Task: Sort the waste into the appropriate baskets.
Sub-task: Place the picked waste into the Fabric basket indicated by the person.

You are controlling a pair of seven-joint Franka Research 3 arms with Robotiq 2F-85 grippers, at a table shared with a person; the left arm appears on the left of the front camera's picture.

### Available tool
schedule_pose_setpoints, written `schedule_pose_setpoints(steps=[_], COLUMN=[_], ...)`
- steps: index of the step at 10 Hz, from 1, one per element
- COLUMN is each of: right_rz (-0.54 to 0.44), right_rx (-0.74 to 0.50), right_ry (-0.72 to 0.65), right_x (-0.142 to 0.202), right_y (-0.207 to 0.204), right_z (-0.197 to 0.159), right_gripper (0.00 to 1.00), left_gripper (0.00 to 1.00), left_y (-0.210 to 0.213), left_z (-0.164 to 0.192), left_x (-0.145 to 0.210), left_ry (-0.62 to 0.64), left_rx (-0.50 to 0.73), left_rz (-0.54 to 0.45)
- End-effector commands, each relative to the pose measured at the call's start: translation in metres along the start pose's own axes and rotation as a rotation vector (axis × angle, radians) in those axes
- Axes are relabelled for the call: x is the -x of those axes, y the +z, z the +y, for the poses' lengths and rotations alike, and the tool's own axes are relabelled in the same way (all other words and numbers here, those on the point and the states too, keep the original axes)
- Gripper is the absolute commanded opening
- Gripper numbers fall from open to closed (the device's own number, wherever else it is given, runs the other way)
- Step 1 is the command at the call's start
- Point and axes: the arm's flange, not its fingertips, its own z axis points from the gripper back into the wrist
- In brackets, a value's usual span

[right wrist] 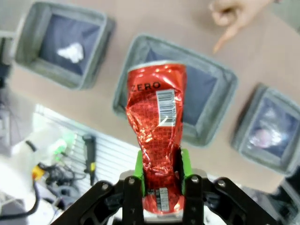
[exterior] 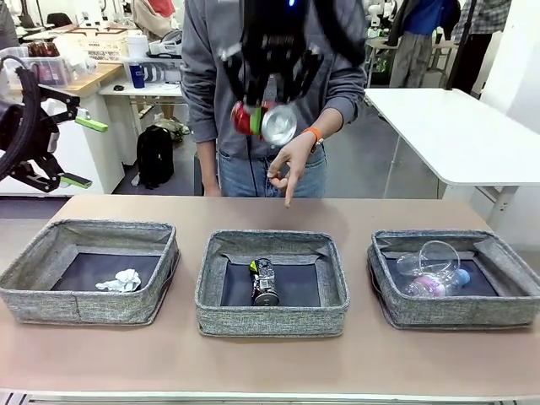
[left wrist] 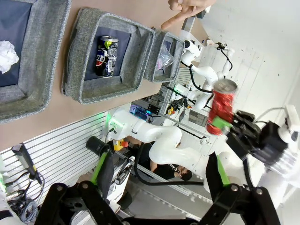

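Front view: right gripper [exterior: 263, 118] is clamped on the red can [exterior: 264, 122], high above the middle basket [exterior: 272, 316], where the dark can [exterior: 264, 282] lies. Lower it over that basket before releasing. Left gripper [exterior: 83, 152] hangs spread, empty.

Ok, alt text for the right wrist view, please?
The right gripper holds a crushed red can, jaws shut on its lower end, above the middle basket. A person's hand points down at the table beyond it.

Red can [right wrist: 157, 140] glossy crumpled metal; baskets [exterior: 272, 287] matt woven fabric.
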Motion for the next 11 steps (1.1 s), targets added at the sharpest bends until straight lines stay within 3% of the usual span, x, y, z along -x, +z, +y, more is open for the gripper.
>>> schedule_pose_setpoints(steps=[1,4,6,8,9,11], right_rz=[-0.036,-0.096,-0.029,0.021,0.015,0.022], right_rx=[-0.076,-0.119,-0.162,-0.159,-0.212,-0.187], right_ry=[0.076,0.091,0.073,0.016,-0.012,-0.019], right_x=[0.040,0.045,0.046,0.043,0.042,0.040], right_y=[-0.055,-0.140,-0.184,-0.206,-0.207,-0.208], right_z=[-0.001,-0.007,-0.012,-0.024,-0.029,-0.029], right_gripper=[0.33,0.33,0.33,0.33,0.33,0.33], left_gripper=[1.00,1.00,1.00,1.00,1.00,1.00], left_y=[0.000,0.000,0.000,0.000,0.000,0.000], left_z=[-0.002,-0.002,-0.002,-0.002,-0.002,-0.002], left_x=[0.001,0.001,0.001,0.001,0.001,0.001], left_ry=[-0.005,-0.005,-0.005,-0.005,-0.005,-0.005], left_rx=[0.012,0.012,0.012,0.012,0.012,0.012], left_rz=[-0.007,-0.007,-0.007,-0.007,-0.007,-0.007])
